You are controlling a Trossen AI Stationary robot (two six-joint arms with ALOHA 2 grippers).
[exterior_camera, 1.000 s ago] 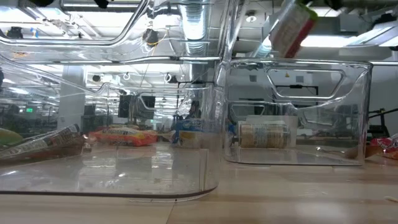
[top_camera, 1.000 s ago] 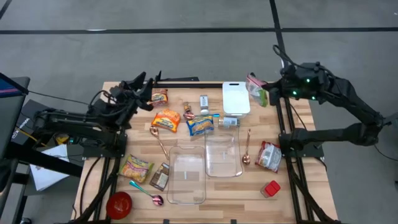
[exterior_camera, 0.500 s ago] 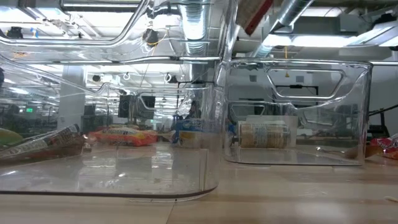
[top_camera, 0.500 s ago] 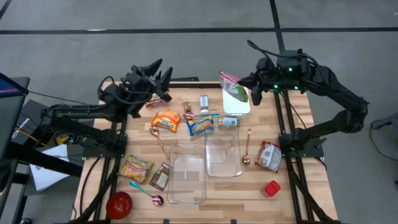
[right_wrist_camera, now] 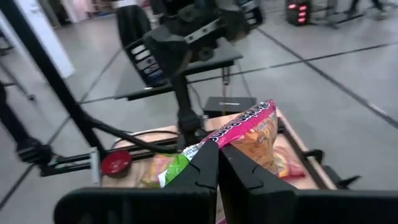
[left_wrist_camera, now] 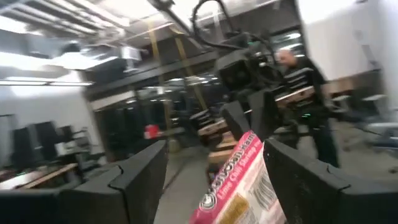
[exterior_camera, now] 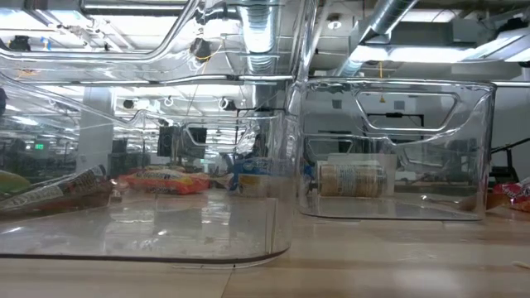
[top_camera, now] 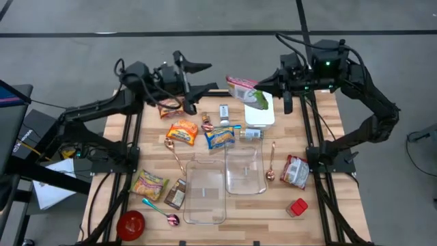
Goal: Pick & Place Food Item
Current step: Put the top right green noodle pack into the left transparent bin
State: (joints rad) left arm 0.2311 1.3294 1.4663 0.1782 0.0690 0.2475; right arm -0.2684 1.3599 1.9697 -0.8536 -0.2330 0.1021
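Both arms sit above the low camera's frame, and the snack bag [left_wrist_camera: 239,186] gets chopped off in the blurry left wrist shot.

One camera looks straight down over the whole tabletop [top_camera: 300,205]; another sits level on it. Each wrist camera faces the other arm, sharing the snack bag [left_wrist_camera: 239,180].

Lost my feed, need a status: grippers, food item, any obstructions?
Right gripper jaws shut on pink-and-green snack bag, high over white cutting board. Left gripper jaws open, raised, facing the bag, empty. Nothing between them.
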